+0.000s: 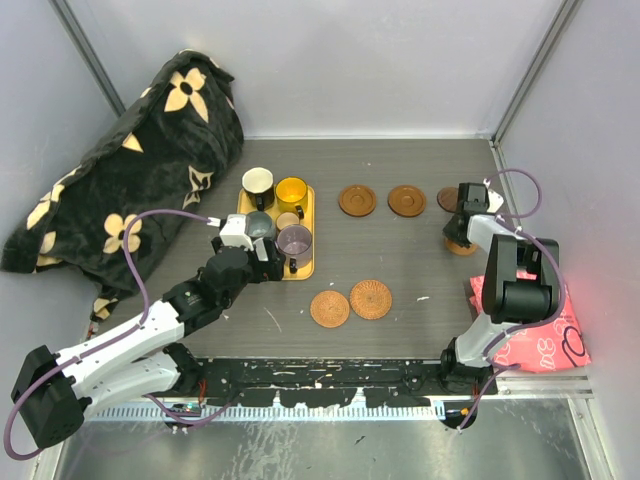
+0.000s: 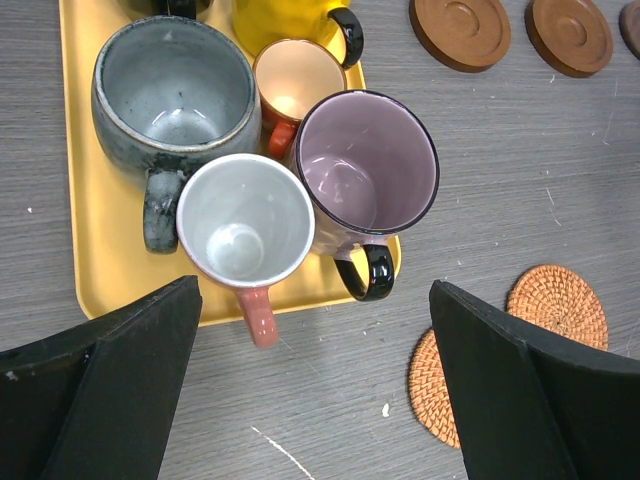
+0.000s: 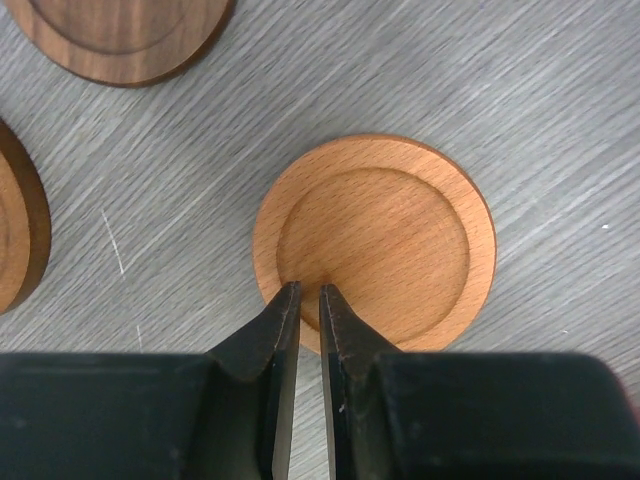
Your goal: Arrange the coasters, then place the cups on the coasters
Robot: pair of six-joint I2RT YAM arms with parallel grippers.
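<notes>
Several cups stand packed on a yellow tray [image 1: 305, 205]: black [image 1: 258, 182], yellow [image 1: 291, 190], grey [image 2: 175, 90], small copper [image 2: 297, 78], purple [image 2: 365, 165] and white with a pink handle [image 2: 245, 220]. My left gripper [image 2: 315, 400] hovers open over the tray's near edge, with nothing between its fingers. Two woven coasters [image 1: 330, 308] [image 1: 371, 298] lie in front of the tray. Two dark wooden coasters [image 1: 357, 200] [image 1: 406, 200] lie at the back, a third partly hidden behind the right arm. My right gripper [image 3: 308, 290] is shut, its tips over the near rim of a light wooden coaster [image 3: 375, 245].
A black blanket with cream flowers [image 1: 130, 170] fills the back left corner. A pink patterned cloth [image 1: 540, 330] lies at the near right beside the right arm's base. Grey walls close in the table on three sides.
</notes>
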